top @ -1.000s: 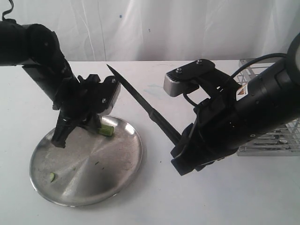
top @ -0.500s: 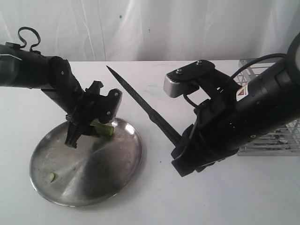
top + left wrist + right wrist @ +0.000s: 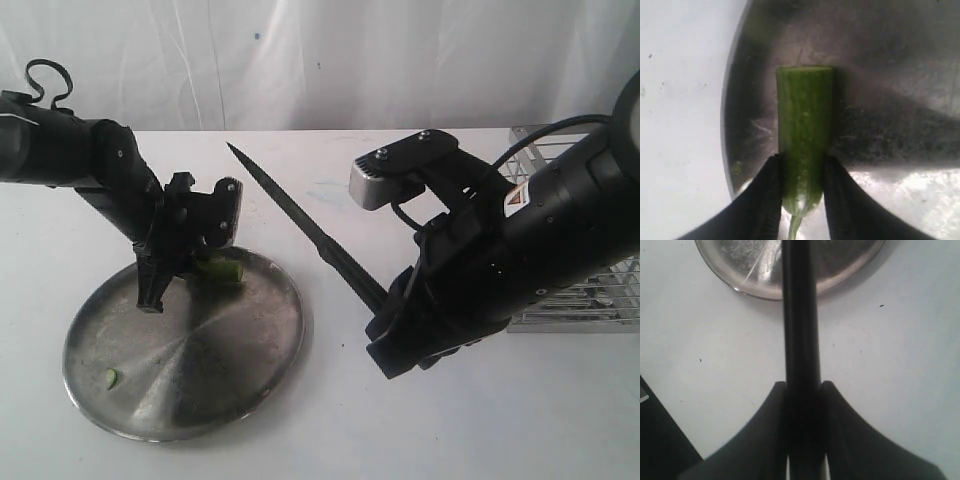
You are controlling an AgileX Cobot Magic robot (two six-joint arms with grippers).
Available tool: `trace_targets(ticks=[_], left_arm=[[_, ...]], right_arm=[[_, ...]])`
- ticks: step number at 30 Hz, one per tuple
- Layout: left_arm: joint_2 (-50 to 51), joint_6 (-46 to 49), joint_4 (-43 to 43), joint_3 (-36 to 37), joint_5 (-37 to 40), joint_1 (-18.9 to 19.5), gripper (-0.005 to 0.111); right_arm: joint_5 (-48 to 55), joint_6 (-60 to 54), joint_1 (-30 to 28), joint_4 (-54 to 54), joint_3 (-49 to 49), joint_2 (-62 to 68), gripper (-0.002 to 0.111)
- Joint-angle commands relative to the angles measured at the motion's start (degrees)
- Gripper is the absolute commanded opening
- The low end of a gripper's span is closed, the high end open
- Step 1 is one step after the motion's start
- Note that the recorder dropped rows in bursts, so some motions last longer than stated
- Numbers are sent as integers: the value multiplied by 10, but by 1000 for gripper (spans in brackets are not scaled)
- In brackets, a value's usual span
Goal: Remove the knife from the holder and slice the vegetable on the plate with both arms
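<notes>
The green vegetable [image 3: 805,120] lies on the steel plate [image 3: 890,75] with its cut end pointing away from my left gripper [image 3: 801,167]. That gripper is shut on the stem end. In the exterior view the left gripper [image 3: 172,272] is at the plate's [image 3: 250,390] far rim, and the vegetable's [image 3: 224,269] cut end pokes out beside it. My right gripper [image 3: 385,300] is shut on the black handle of the knife [image 3: 300,215]. The dark blade slants up over the table to the right of the plate. In the right wrist view the knife [image 3: 801,315] runs straight out from the right gripper [image 3: 802,390] over the plate's [image 3: 755,280] rim.
A small green slice [image 3: 110,377] rests near the plate's front left rim. The silver wire holder [image 3: 590,300] stands at the right edge, behind the right arm. White table surface lies around the plate, with a white curtain behind.
The left gripper has come down and shut on the vegetable. The right arm and knife have stayed still.
</notes>
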Motion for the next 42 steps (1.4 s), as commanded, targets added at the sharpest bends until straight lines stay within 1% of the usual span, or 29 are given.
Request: trace_targets(ticks=[1,3,8,10,13,16,18,24,27,31,35,38,40,42], left_arm=[[-41,-66,-4,4,49,0,0],[-53,-73,-4,4,94,0,0],[-61,-171,-4,4,203,0,0],[-57,-186,-4,4,237,0,0],[-47,-232,-4,4,246,0,0],[-39,-292,-4,4,234,0,0],[-36,-311,-4,4,232,0,6],[-33,-328,-6,4,253,0,38],[-33,-347,-6,4,263,0,50],[-33,-347,-6,4,281,0,57],[-45,-347,-4,4,316,0,57],[-73,-358,7,-3,337,0,51],[-97,-389,16,-13,335,0,40],[-126,-416,25,-28,332,0,19]], right_arm=[[-2,2,-2,6,3,-5,0],[-2,2,-2,7,3,-5,0],[1,2,-2,13,3,-5,0],[0,2,-2,14,3,-5,0],[0,2,-2,12,3,-5,0],[0,2,-2,12,3,-5,0],[0,2,-2,12,3,-5,0],[13,2,-2,10,3,-5,0],[21,2,-2,8,3,-5,0],[16,0,-2,1,3,-4,0],[3,4,-2,-23,3,-4,0],[-6,41,-2,-23,3,-4,0],[-8,74,3,-23,3,-4,0],[-8,111,17,-23,3,-4,0]])
